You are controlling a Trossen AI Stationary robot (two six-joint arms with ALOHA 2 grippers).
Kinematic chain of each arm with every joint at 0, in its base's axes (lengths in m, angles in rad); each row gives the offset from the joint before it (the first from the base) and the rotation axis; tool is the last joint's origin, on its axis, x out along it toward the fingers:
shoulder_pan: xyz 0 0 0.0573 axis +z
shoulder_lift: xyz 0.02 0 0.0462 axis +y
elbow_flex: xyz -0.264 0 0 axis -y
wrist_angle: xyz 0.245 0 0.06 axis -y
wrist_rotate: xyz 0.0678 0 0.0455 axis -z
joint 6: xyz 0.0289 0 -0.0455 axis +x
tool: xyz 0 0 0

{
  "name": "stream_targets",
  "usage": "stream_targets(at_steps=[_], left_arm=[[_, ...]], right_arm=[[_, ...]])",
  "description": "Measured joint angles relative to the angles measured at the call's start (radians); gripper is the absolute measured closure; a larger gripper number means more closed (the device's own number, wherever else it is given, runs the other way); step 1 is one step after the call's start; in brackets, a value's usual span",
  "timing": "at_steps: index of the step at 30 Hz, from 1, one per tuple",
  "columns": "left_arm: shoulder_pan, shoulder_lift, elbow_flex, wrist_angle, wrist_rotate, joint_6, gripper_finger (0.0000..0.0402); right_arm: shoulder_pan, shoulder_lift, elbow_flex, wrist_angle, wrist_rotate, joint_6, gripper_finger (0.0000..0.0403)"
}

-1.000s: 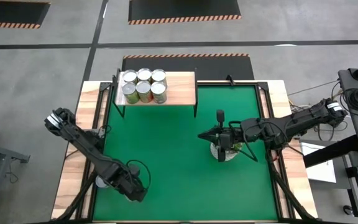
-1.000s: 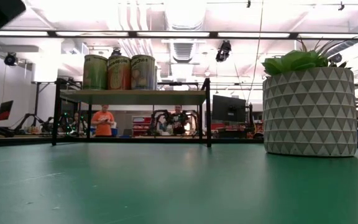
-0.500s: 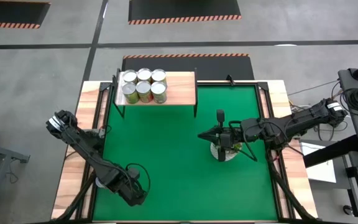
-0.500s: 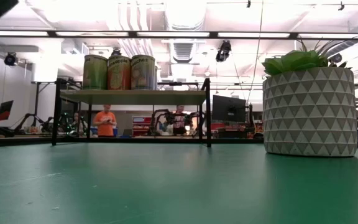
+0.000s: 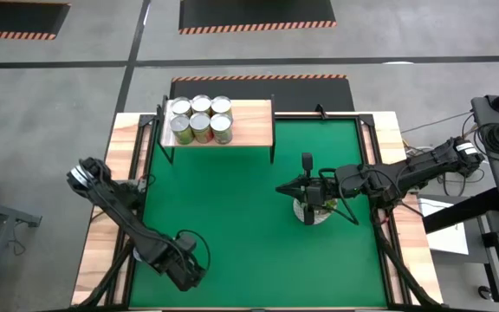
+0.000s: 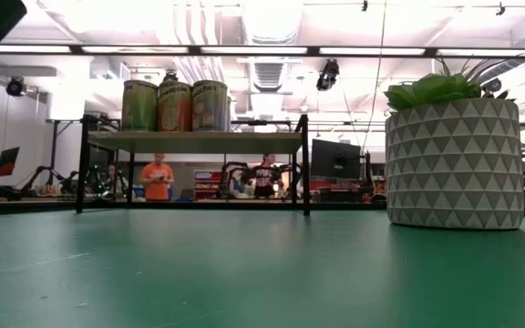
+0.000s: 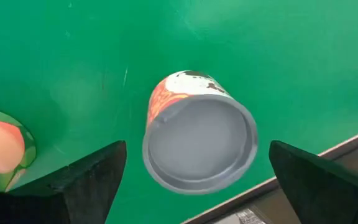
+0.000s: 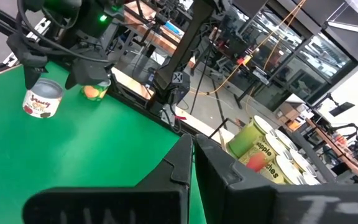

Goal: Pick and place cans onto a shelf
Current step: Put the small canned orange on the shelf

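Note:
Several cans [image 5: 200,120] stand on the light-wood shelf [image 5: 249,126] at the table's far edge; three show in the low view [image 6: 176,105]. My left gripper [image 7: 197,147] is open near the table's near left corner [image 5: 189,269], pointing down. Its fingers stand on either side of an upright red-labelled can [image 7: 199,158] on the green mat without touching it. The right wrist view shows this can too [image 8: 42,99]. A second can with a peach label [image 7: 2,149] stands beside it. My right gripper [image 8: 191,155] is shut and empty, held over the mat's right half [image 5: 280,189].
A white patterned pot with a green plant [image 6: 454,164] stands on the mat under my right arm [image 5: 312,212]. The green mat [image 5: 232,199] lies bare between the shelf and my left gripper. People show in the room beyond the table [image 6: 158,175].
My left gripper has gone down a little, opening wider. The cans and my right arm have kept still.

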Motion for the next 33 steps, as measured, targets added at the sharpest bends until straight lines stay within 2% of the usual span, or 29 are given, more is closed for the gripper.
stream_targets(at_steps=[10,20,23,26,28,33], left_arm=[[0.0,0.055,0.0,0.008,0.015,0.046,0.003],[0.007,0.069,0.0,0.008,0.059,0.093,0.0116],[0.043,0.067,0.029,-0.032,0.105,0.178,0.0132],[0.106,0.065,0.103,-0.115,0.117,0.318,0.0131],[0.148,0.065,0.166,-0.193,0.081,0.42,0.0123],[0.24,0.063,0.353,-0.411,-0.113,0.639,0.0116]], right_arm=[[0.0,0.0,0.0,0.0,0.0,0.0,0.0394],[0.0,0.0,0.0,0.0,0.001,0.0,0.0394],[0.0,0.0,0.0,0.0,0.001,-0.002,0.0394],[0.0,0.0,0.0,0.0,0.001,-0.002,0.0394],[0.0,-0.001,0.0,-0.007,0.002,-0.002,0.0394],[0.0,-0.007,0.0,-0.029,0.003,-0.014,0.0394]])
